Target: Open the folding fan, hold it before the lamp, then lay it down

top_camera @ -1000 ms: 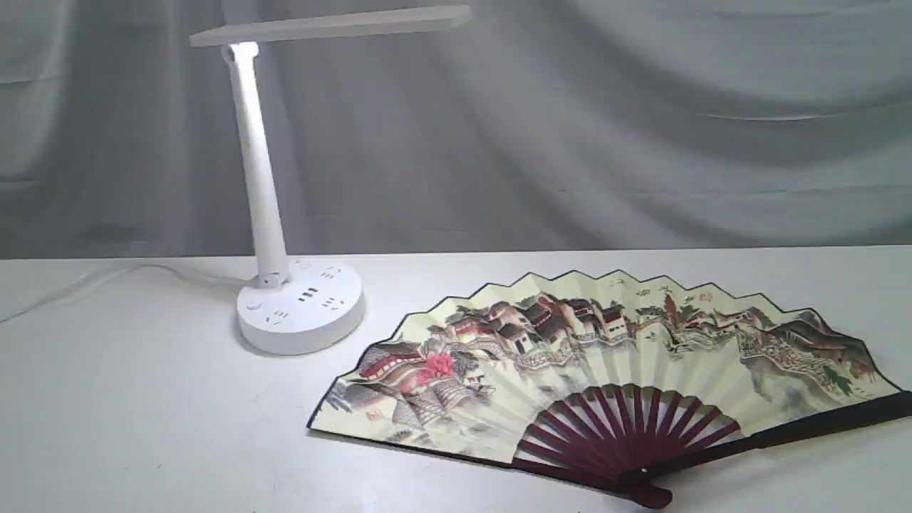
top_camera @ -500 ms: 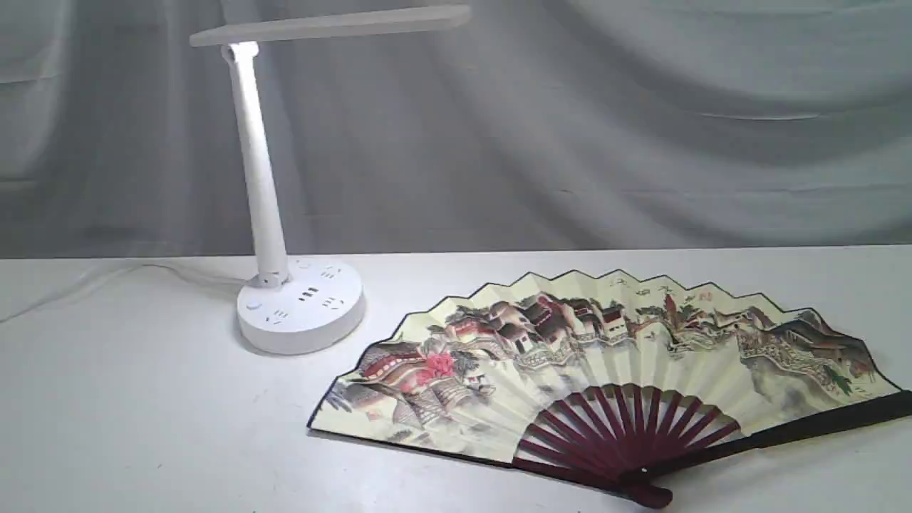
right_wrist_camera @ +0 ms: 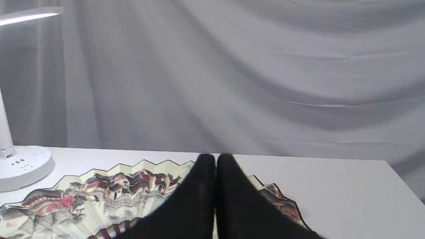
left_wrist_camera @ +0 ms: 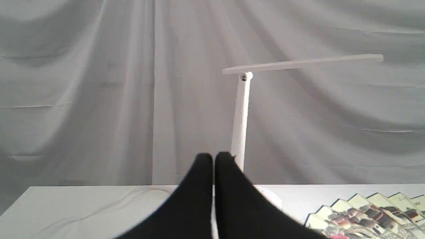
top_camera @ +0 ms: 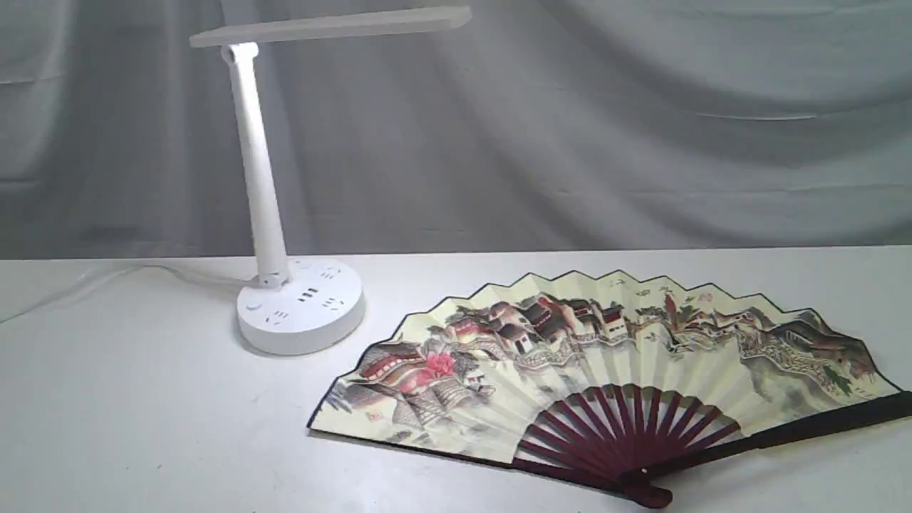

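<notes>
folding fan (top_camera: 641, 356): fully spread, lying flat on tabletop (top_camera: 142, 427), painted side up | lamp (top_camera: 260, 178): upright, its base near the fan's left tip, not touching | left gripper (left_wrist_camera: 213, 161): fingers pressed together, holding nothing | right gripper (right_wrist_camera: 216, 161): fingers pressed together, holding nothing

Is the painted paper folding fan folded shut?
No, the cream folding fan with maroon ribs lies spread open on the white table.
</notes>
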You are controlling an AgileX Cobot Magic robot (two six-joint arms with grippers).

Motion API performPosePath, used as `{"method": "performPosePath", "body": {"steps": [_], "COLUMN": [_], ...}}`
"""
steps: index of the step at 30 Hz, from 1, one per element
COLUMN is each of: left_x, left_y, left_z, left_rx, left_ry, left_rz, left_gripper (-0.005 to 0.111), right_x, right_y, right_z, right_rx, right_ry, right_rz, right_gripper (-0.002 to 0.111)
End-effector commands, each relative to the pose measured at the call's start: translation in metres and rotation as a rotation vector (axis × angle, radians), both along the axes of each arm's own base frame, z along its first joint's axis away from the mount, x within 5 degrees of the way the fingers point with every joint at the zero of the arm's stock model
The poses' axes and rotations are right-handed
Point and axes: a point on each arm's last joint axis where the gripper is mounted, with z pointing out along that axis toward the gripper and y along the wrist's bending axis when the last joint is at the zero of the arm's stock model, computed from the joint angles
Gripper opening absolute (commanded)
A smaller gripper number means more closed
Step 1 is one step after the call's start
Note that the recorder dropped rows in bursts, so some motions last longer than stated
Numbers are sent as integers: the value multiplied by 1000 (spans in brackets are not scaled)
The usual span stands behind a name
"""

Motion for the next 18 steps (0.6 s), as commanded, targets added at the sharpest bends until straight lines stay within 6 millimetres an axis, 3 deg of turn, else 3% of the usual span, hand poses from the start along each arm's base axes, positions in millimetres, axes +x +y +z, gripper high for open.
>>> {"method": "performPosePath", "body": {"steps": [1, 7, 12, 16, 18], "left_x": [8, 23, 37, 46, 47], "left_y": [-1, -1, -2, -2, -2], "left_z": [-10, -34, -68, -103, -105], "left_rx": [-15, -25, -22, -23, -28], "left_ry": [-23, -38, -17, -14, -41], "left_rz": [-3, 0, 5, 11, 12], "left_gripper": [0, 0, 0, 0, 0], "right_x": [10, 24, 31, 32, 32], "right_y": [-2, -3, -4, -4, -4], "right_z": [-17, -47, -77, -85, -85], "right_rx": [-16, -26, -78, -84, -87], "right_ry": [-44, -72, -63, -24, -19], "right_rz": [-5, -6, -7, -6, -6], "right_gripper": [0, 0, 0, 0, 0]}}
